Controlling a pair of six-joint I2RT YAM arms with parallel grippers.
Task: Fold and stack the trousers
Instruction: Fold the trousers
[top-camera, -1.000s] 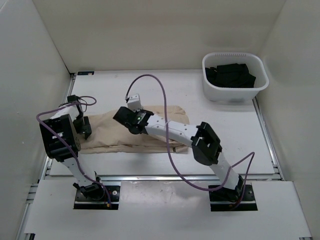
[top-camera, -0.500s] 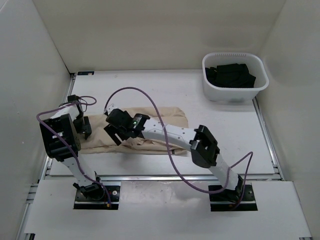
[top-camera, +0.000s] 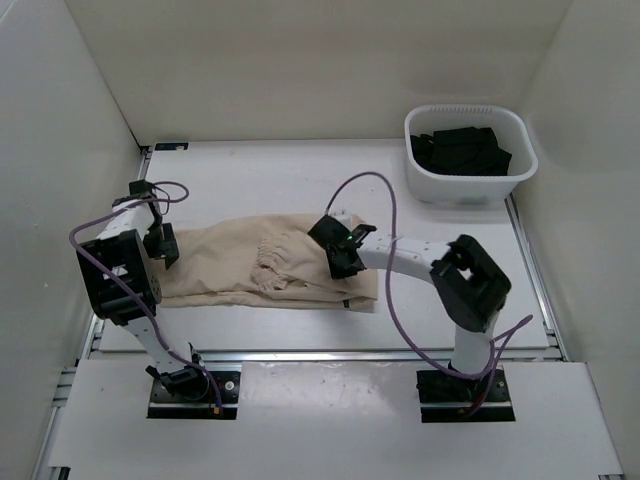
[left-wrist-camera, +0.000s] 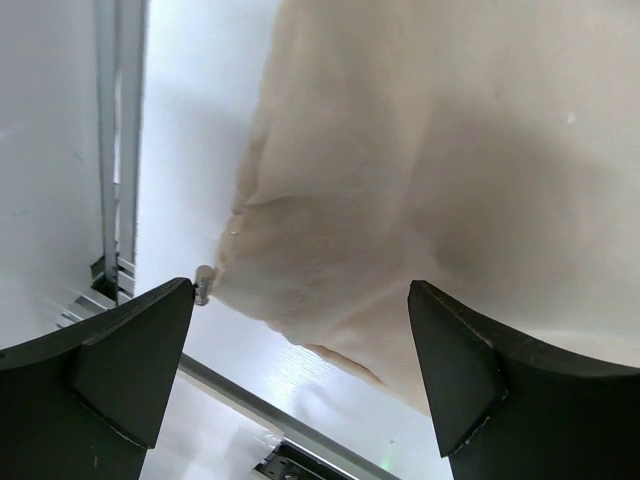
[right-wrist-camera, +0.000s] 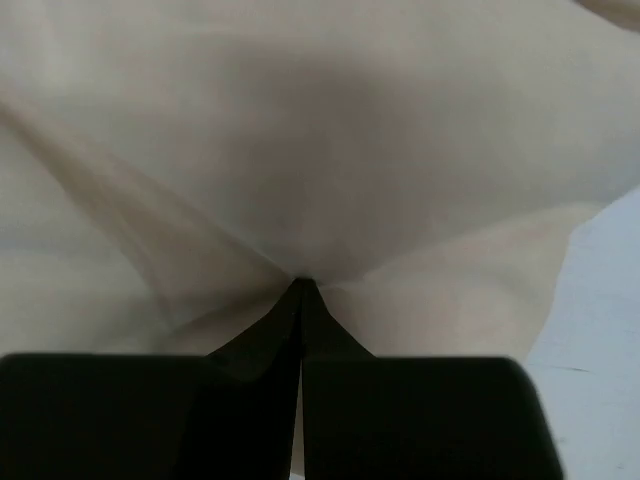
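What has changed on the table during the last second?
The right gripper swept from the left part of the trousers back to the right, shut on the fabric, which bunched up in the middle. The left gripper, open, hardly moved; the basket stayed.

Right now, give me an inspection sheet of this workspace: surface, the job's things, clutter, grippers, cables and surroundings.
Surface: white table, bare around the cloth.
Job's things: beige trousers lying flat across the left and centre, wrinkled and bunched near the middle.
Clutter: white bin at the far right corner, holding black garments.
Grippers: left gripper open above the trousers' left end; right gripper shut, pinching a fold of the trousers.
Cables: right arm's purple cable arcs above the table; left arm's purple cable loops beside the wall.
Surroundings: plain white walls on three sides; nothing else seen.
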